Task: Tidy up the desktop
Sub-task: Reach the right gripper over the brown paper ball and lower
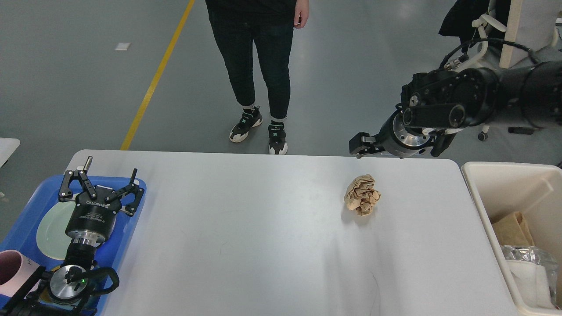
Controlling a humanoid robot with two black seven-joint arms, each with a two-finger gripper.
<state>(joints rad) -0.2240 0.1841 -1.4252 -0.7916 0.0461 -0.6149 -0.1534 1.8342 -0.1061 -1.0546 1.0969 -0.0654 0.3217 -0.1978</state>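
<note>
The desktop [246,237] fills the lower centre of the frame, a crumpled brown paper ball [362,194] right of centre. The left gripper [102,182] gapes empty over the blue tray [26,219] at lower left. The right gripper [361,145], upper right, is too dark to read.

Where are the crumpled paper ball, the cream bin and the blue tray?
crumpled paper ball [362,195], head view, middle of the wad.
cream bin [478,193], head view, left wall near its rim.
blue tray [26,228], head view, bare left floor.

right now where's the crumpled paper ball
In the head view the crumpled paper ball lies right of centre on the desktop, short of the cream bin.
</note>
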